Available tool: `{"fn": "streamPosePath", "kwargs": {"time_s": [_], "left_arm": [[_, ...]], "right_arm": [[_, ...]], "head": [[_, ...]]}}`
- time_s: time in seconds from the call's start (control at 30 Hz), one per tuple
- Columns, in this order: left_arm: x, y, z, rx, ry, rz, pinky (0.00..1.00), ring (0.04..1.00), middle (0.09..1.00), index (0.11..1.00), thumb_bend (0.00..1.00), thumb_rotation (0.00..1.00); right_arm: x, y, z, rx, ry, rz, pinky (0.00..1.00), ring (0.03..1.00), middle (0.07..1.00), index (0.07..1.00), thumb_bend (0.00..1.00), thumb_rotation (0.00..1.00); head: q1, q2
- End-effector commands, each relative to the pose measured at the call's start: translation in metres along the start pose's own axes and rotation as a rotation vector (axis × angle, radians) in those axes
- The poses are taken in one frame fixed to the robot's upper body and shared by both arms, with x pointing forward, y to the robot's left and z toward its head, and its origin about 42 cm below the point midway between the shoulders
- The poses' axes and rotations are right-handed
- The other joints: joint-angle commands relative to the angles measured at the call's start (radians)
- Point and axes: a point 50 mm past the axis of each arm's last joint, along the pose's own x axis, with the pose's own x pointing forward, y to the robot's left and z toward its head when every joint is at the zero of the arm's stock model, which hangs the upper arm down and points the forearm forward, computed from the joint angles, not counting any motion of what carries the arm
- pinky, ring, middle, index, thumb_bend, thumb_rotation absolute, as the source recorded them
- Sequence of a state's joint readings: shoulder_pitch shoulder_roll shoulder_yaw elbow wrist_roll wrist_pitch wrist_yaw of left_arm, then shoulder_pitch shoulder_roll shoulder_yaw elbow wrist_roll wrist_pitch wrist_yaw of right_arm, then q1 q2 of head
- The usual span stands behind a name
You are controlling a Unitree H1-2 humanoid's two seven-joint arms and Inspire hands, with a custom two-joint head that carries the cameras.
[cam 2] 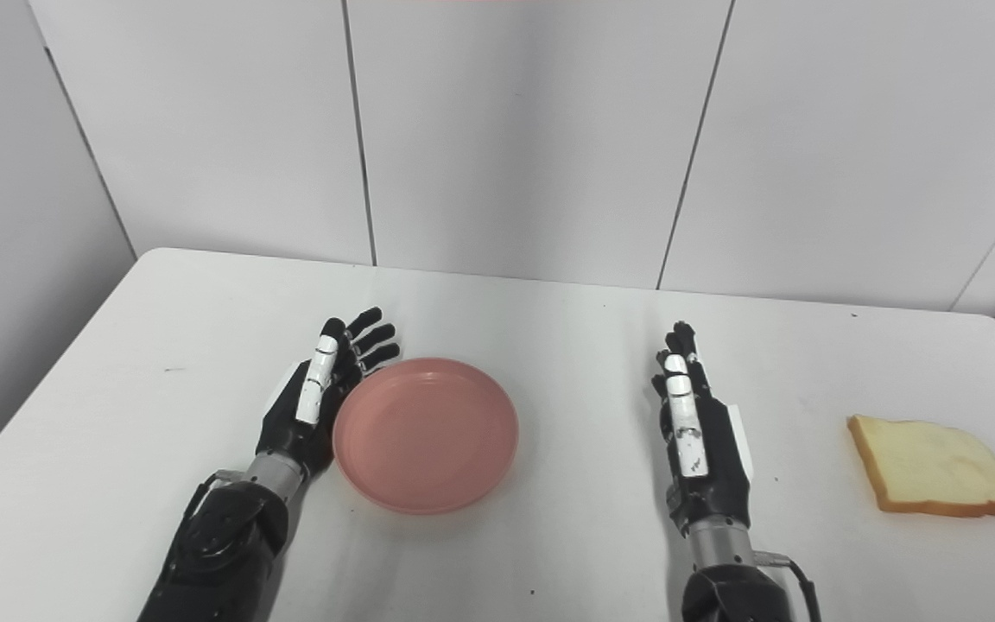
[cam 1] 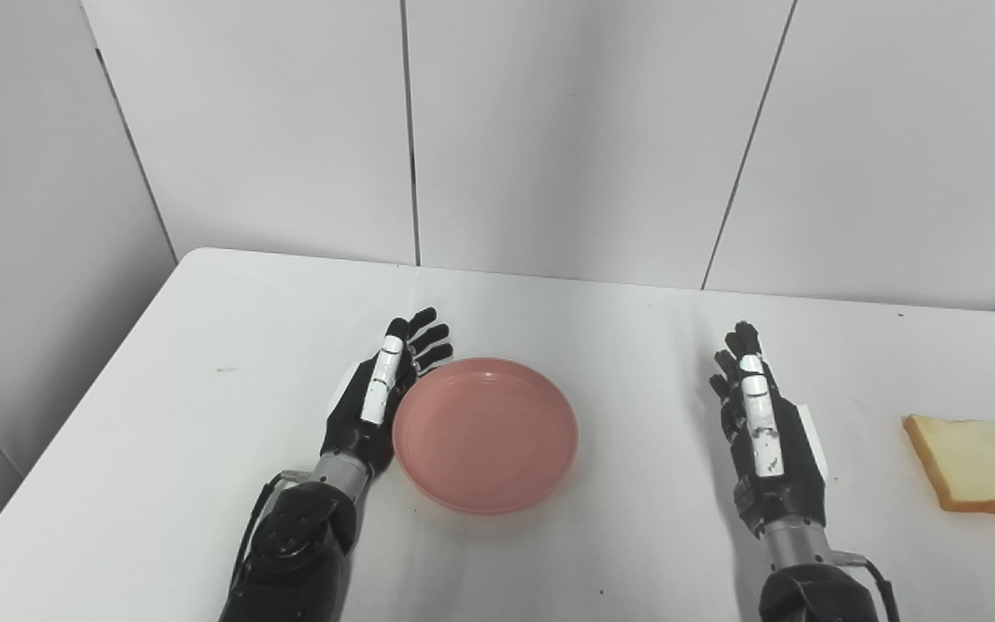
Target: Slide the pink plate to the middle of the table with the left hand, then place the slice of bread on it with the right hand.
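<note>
A round pink plate [cam 1: 485,434] lies empty near the middle of the white table [cam 1: 204,345]. My left hand [cam 1: 381,393] stands on edge with its fingers straight and apart, its palm against the plate's left rim. My right hand [cam 1: 761,432] rests to the right of the plate, well apart from it, fingers straight, holding nothing. A slice of bread [cam 1: 981,465] with a brown crust lies flat at the table's right side, beyond my right hand [cam 2: 696,436].
Grey wall panels [cam 1: 549,130] rise directly behind the table's far edge. The table's left edge runs diagonally down the left of the picture. The bread [cam 2: 929,466] lies close to the table's right edge.
</note>
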State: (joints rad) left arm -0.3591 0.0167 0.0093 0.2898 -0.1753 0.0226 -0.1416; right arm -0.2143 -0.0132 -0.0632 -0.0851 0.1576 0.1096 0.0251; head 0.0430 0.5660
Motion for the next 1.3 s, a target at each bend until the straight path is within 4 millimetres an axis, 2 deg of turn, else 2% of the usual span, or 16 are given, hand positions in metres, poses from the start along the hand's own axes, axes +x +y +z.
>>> {"fn": "streamPosePath", "kwargs": {"time_s": [0.0,0.33,0.63,0.97,1.27], "left_arm": [[-0.001,-0.011,0.002,-0.017,-0.004,-0.039,0.84,0.88,0.903,0.883,0.73,0.96],[-0.01,-0.033,-0.011,-0.042,-0.001,-0.096,0.86,0.896,0.921,0.903,0.7,0.96],[-0.018,-0.048,-0.01,-0.07,-0.019,-0.127,0.89,0.904,0.933,0.919,0.7,0.96],[-0.026,-0.066,-0.02,-0.082,-0.028,-0.108,0.86,0.892,0.923,0.892,0.7,0.95],[-0.032,-0.073,-0.027,-0.119,-0.016,-0.109,0.92,0.914,0.935,0.905,0.69,0.91]], "right_arm": [[0.01,0.007,0.018,0.01,-0.074,0.021,1.0,0.99,0.994,0.987,0.69,0.89],[0.011,0.009,0.018,-0.003,-0.073,0.022,1.0,0.984,0.995,0.992,0.68,0.93],[0.012,0.011,0.018,0.002,-0.079,0.018,1.0,0.972,0.984,0.986,0.68,0.92],[0.012,0.012,0.02,-0.005,-0.081,0.026,1.0,0.973,0.987,0.993,0.66,0.93],[0.012,0.014,0.02,-0.006,-0.084,0.023,1.0,0.967,0.979,0.98,0.66,0.91]], "head": [[0.0,0.001],[-0.028,0.0],[-0.05,0.008],[-0.056,0.01],[-0.091,0.008]]}}
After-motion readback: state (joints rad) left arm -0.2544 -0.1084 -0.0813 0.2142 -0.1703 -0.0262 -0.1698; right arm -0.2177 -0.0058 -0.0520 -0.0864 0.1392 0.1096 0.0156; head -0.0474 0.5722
